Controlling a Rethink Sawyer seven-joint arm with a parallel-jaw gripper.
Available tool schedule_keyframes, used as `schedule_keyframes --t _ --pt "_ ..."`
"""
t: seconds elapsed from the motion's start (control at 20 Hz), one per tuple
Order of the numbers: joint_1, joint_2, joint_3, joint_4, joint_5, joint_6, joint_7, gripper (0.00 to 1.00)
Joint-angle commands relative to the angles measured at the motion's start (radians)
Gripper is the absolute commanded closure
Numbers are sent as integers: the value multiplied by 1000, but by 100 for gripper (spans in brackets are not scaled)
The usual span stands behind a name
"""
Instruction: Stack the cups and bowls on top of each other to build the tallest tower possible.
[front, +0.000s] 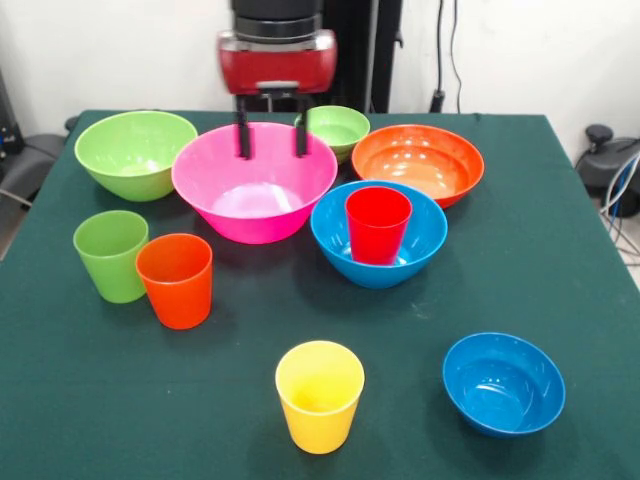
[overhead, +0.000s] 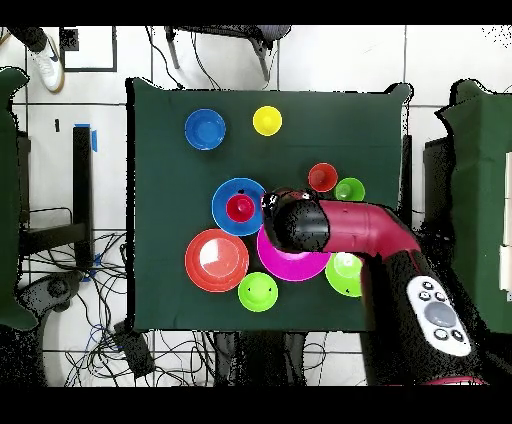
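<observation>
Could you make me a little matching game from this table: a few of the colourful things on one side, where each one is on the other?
Things:
1. red cup
2. yellow cup
3. tool
4. orange cup

Places, by the front view:
A. beside the light green cup, on the cloth
B. standing upright inside the big blue bowl
C. open, hanging at the big pink bowl
D. alone at the near edge, left of the small blue bowl

Pairs: 1-B, 2-D, 3-C, 4-A
</observation>
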Motion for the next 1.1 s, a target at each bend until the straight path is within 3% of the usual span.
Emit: schedule_keyframes --t 0.05,0.35,0.9,1.1 --pt "-67 85 110 56 -101 50 -175 0" --pt "-90 184 92 52 -216 -84 -123 0" --pt "-293 162 285 137 -194 81 -260 0" --pt "-351 163 337 161 -216 144 -321 0"
